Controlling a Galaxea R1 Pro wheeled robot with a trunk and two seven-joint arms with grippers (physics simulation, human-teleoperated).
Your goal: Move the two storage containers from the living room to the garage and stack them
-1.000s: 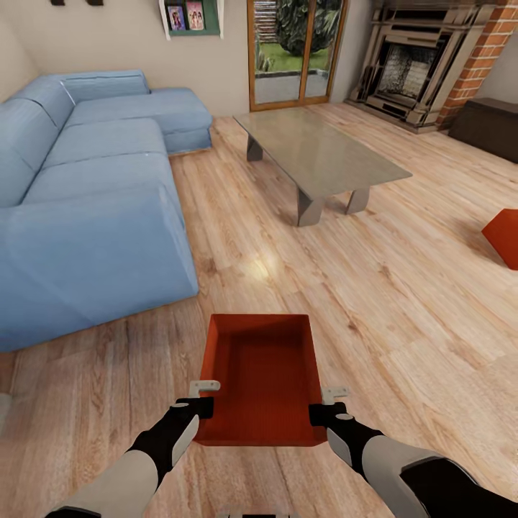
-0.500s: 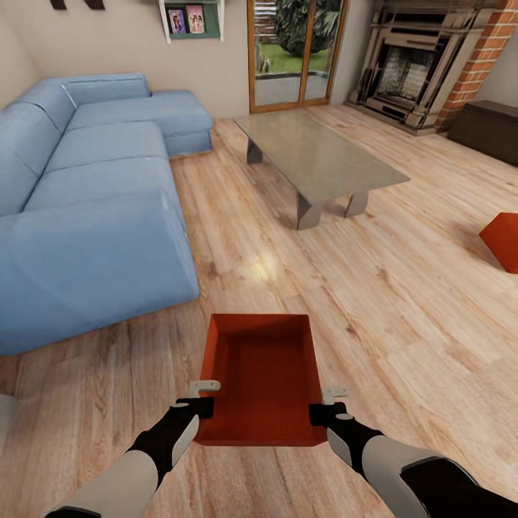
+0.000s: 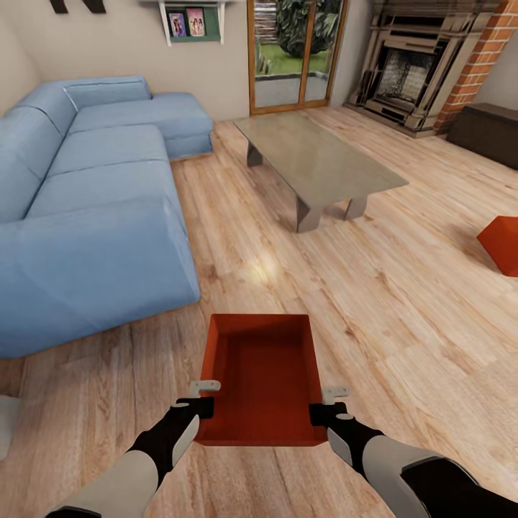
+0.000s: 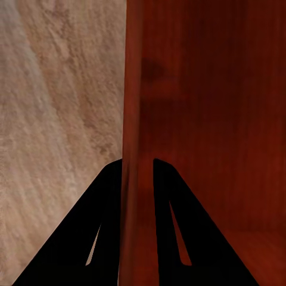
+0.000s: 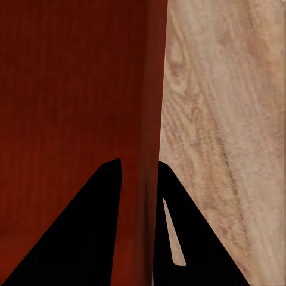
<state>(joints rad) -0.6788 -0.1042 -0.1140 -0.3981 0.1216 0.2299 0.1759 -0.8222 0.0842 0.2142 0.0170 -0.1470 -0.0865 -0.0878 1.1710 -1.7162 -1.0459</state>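
A red-orange open-topped storage container [image 3: 262,374] hangs in front of me above the light wood planks of the living room. My left gripper [image 3: 203,407] is shut on its left wall [image 4: 136,119], one finger inside and one outside. On the opposite wall [image 5: 149,107] my right gripper [image 3: 321,413] is shut the same way. A second storage container [image 3: 502,244] lies tilted on the planks at the right edge of the head view, partly cut off.
A blue corner sofa [image 3: 93,194] fills the left side. A grey low table [image 3: 316,158] stands ahead at centre, with glass doors [image 3: 295,50] and a brick fireplace [image 3: 424,65] behind it. A dark cabinet [image 3: 489,133] sits at the far right.
The whole room has shifted slightly in the picture, so the camera has moved a little. The held container and both grippers keep the same place relative to me.
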